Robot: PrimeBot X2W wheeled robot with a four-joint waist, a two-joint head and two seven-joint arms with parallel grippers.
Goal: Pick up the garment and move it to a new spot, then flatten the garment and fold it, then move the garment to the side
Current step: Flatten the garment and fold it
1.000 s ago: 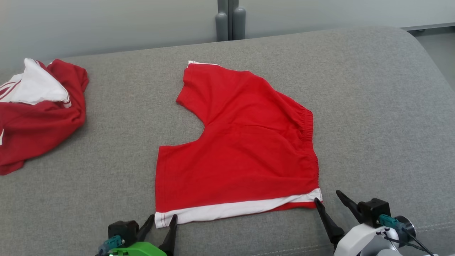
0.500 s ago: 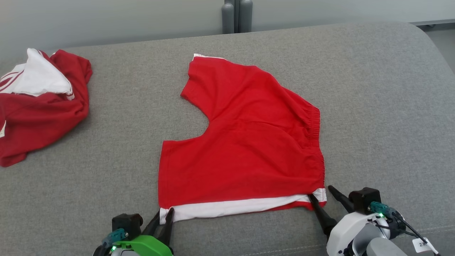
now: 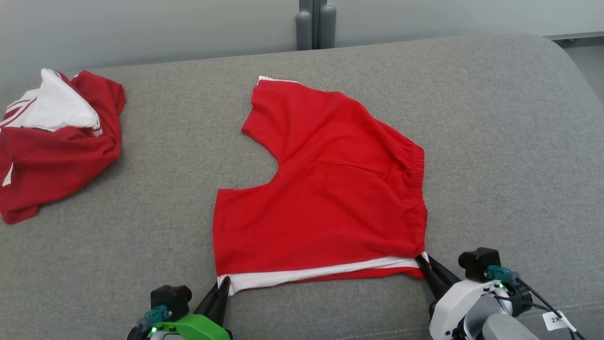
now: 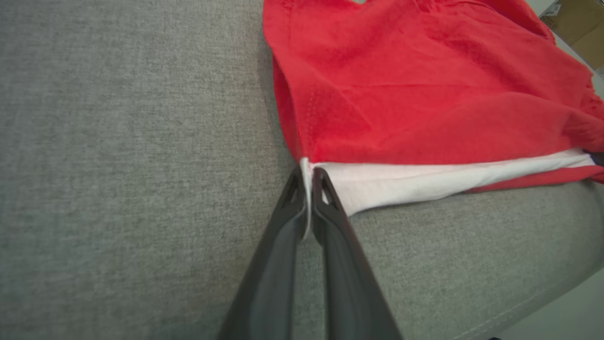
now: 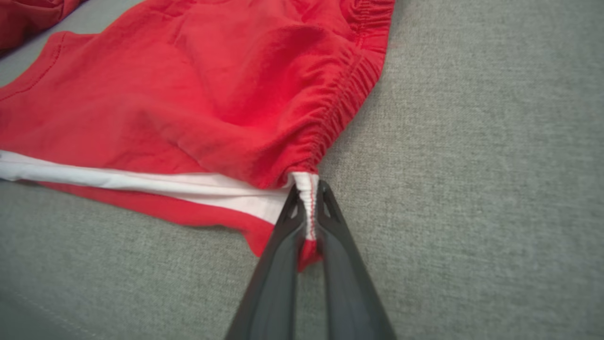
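Left wrist view: we find the left gripper (image 4: 307,179) closed down to a sliver on the white-trimmed near-left corner of the red shorts (image 4: 415,94), with the hem pinched between its jaws. In the right wrist view the right gripper (image 5: 309,193) is likewise clamped, on the near-right corner at the end of the gathered waistband (image 5: 349,94). The shorts lie spread and largely flat in the middle of the grey upholstered surface (image 3: 495,141), with a white side stripe showing along the near edge. We judge relocation and flattening done or nearly so, and this two-corner grip looks like the start of the fold. Folding and the move to the side remain outstanding. A crumpled red-and-white garment (image 3: 52,141) sits well apart at far left.
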